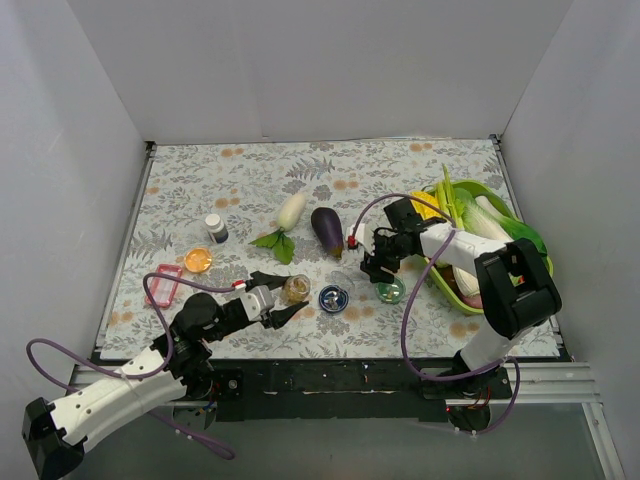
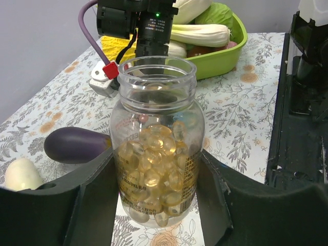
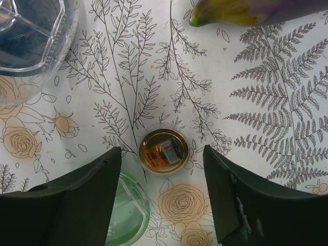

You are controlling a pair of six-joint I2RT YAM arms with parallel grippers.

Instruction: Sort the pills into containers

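My left gripper [image 1: 288, 303] is shut on the clear amber bottle [image 1: 296, 288], near the table's front. In the left wrist view the bottle [image 2: 156, 154] is upright between my fingers, uncapped and half full of yellow gel pills. My right gripper [image 1: 378, 268] is open and points down at the table. In the right wrist view a small round yellowish cap [image 3: 164, 150] lies on the cloth between the spread fingers [image 3: 77, 205], untouched. The green-topped tin [image 1: 390, 290] sits beside the left finger [image 3: 125, 215]. The silvery-blue tin [image 1: 333, 297] shows at the top left of that view [image 3: 31, 36].
An eggplant [image 1: 327, 230] and a white radish [image 1: 290, 212] lie mid-table. A lime-green vegetable tray [image 1: 535, 240] stands at the right. A white bottle [image 1: 215, 228], an orange dish [image 1: 198, 260] and a pink case [image 1: 163, 285] are at the left.
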